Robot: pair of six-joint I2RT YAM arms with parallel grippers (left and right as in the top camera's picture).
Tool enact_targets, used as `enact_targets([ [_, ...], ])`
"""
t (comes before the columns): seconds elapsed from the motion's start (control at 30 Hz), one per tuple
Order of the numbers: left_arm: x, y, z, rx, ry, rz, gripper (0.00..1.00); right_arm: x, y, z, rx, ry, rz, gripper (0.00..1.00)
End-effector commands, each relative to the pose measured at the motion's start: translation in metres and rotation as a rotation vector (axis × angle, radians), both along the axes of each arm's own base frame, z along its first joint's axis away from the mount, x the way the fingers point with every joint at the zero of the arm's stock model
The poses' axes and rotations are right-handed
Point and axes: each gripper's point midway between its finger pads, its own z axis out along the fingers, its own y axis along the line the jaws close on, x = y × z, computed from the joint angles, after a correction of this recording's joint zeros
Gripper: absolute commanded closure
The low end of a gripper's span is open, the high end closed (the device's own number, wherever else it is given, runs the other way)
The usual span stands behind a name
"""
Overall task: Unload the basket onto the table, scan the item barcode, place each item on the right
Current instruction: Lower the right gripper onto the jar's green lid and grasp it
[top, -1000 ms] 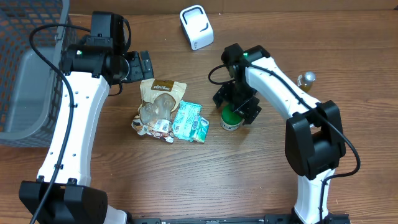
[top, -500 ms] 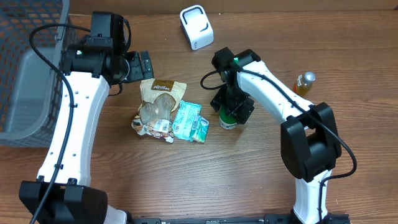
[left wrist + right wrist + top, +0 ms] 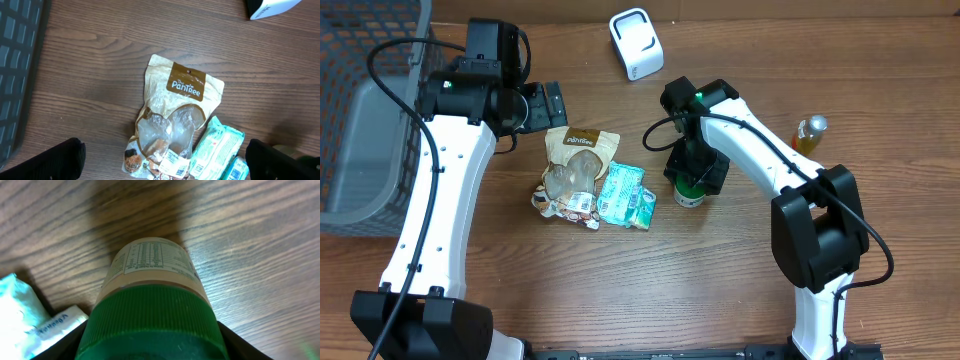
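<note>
Where the overhead view looks down, a brown wood-grain counter (image 3: 620,290) carries:
- a dark mesh basket (image 3: 350,50), far left edge;
- a white scanner (image 3: 636,42), far centre;
- a tan pouch (image 3: 575,165), centre-left, with teal packets (image 3: 625,195) against its right side;
- a green-lidded jar (image 3: 688,194), just right of the packets;
- an amber bottle (image 3: 810,132), right, well apart.

The left pincer (image 3: 545,103) hangs spread above the far end of the pouch. The right pincer (image 3: 698,172) straddles the jar.

Left wrist view: the pouch, printed "PanTree", lies flat on the grain. The pincer's fingers (image 3: 60,157) stand wide apart with nothing between them.

Right wrist view: the jar's ribbed lid fills the near frame and its label is on the jar's side. Fingers (image 3: 55,350) flank the lid closely, but I cannot tell whether they pinch it.
</note>
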Motion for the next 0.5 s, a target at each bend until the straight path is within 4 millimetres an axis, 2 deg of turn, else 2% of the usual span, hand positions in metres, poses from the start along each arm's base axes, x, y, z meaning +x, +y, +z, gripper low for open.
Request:
enact_targets([
  [0.0,0.002,-0.002,0.003,-0.011,-0.01,0.001,0.0,0.006,-0.012,0.004,-0.04,-0.039,0.131,0.35],
  [0.17,0.002,-0.002,0.003,-0.011,-0.01,0.001,0.0,0.018,-0.032,0.006,-0.159,-0.088,0.231,0.35],
  [0.3,0.002,-0.002,0.003,-0.01,-0.009,0.001,0.0,0.028,-0.049,0.01,-0.268,-0.135,0.243,0.35],
  [0.47,0.002,-0.002,0.003,-0.01,-0.009,0.001,0.0,0.038,-0.05,0.011,-0.282,-0.177,0.24,0.35],
])
